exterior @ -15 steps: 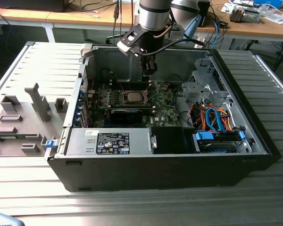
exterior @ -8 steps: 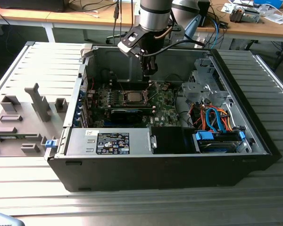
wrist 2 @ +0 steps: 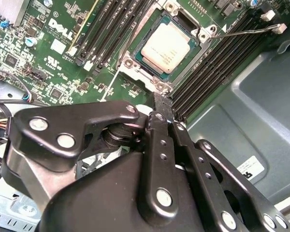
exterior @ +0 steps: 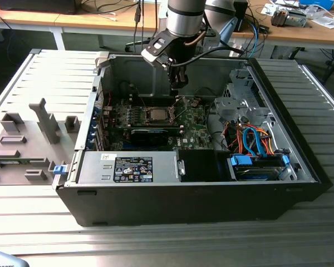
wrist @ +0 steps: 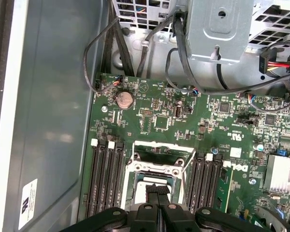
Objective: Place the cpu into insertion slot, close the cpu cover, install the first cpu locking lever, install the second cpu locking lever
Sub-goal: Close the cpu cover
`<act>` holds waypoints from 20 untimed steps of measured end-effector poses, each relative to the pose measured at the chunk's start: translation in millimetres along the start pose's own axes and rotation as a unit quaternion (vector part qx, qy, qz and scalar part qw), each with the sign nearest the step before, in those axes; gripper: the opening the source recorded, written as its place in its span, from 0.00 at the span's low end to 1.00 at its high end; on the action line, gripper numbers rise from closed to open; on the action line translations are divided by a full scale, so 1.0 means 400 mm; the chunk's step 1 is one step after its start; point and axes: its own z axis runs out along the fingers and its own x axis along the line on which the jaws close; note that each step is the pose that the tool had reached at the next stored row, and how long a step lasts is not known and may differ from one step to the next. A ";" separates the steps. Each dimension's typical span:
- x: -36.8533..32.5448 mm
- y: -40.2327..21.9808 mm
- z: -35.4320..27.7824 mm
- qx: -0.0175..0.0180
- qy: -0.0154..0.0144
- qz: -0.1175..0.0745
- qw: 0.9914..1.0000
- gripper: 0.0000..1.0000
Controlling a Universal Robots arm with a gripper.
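Note:
The cpu, a silvery square chip, lies in the insertion slot on the green motherboard. The cpu cover stands open as a metal frame at the side of the chip, which lies uncovered. A thin wire locking lever sticks out from the slot's corner across the memory slots. My gripper hangs just above the slot's edge, fingers shut with nothing between them. In the exterior view the gripper is above and behind the slot. In the first wrist view the gripper covers part of the slot's rim.
Black memory slots flank the slot on both sides. A long black card lies in front of it. Cables and a drive cage sit toward the exterior view's right. The case walls enclose the board.

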 end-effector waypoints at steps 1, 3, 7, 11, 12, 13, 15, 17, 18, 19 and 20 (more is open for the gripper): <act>0.000 0.001 0.000 0.000 0.000 0.000 1.000 0.11; 0.000 0.003 0.000 0.000 0.000 0.000 1.000 0.11; -0.001 0.008 0.000 0.000 0.000 0.000 1.000 0.11; -0.002 0.013 0.000 0.000 0.000 0.000 1.000 0.11; -0.002 0.014 0.000 0.000 0.000 0.000 1.000 0.11; -0.002 0.015 0.000 0.000 0.000 0.000 1.000 0.11; -0.002 0.018 0.000 0.000 0.000 0.000 1.000 0.11; -0.003 0.021 0.000 0.000 0.000 0.000 1.000 0.11; -0.003 0.022 0.000 0.000 0.000 0.000 1.000 0.11; -0.003 0.023 -0.001 0.000 0.000 0.000 1.000 0.11; -0.003 0.024 -0.001 0.000 0.000 0.000 1.000 0.11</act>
